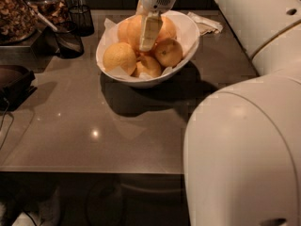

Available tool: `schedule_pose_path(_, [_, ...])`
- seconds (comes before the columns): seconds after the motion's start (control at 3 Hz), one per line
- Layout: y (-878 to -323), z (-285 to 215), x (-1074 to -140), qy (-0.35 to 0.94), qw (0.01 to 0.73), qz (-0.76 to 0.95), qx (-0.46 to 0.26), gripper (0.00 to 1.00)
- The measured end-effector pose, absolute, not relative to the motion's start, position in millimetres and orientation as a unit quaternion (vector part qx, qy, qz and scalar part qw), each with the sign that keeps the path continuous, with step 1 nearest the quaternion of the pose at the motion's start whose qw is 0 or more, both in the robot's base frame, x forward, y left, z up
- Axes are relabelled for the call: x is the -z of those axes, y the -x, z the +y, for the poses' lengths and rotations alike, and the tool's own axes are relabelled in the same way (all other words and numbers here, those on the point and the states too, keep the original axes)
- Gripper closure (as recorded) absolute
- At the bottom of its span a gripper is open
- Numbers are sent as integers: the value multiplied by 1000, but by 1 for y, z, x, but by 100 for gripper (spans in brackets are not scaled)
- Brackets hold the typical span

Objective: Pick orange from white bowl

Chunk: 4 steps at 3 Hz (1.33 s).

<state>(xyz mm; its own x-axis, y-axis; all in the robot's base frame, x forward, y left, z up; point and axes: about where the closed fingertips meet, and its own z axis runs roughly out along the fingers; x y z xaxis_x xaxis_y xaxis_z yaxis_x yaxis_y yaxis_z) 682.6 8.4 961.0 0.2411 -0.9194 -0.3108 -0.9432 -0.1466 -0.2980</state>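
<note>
The white bowl (188, 45) stands on the grey-brown table, lined with white paper and holding several fruits. The orange (130, 31), large and pale, lies at the back of the bowl. My gripper (148, 33) comes down from above and hangs right in front of the orange, partly covering it. A smaller yellow fruit (119, 57) lies at the bowl's left. A small orange with a dimple (168, 52) lies at the right, and another fruit (149, 67) at the front.
Two black mesh cups (68, 39) (83, 18) stand left of the bowl. A container of brown dried food (15, 14) and a dark object (14, 82) sit at the far left. A crumpled napkin (205, 24) lies behind the bowl. My white arm (244, 140) fills the right side.
</note>
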Motion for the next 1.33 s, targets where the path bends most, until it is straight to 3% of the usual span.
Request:
schedule_pose_path(0.33, [-671,8,-987,750,276,600,-18,100])
schedule_pose_path(1.33, [-673,15,-987,755,276,595,-12,100])
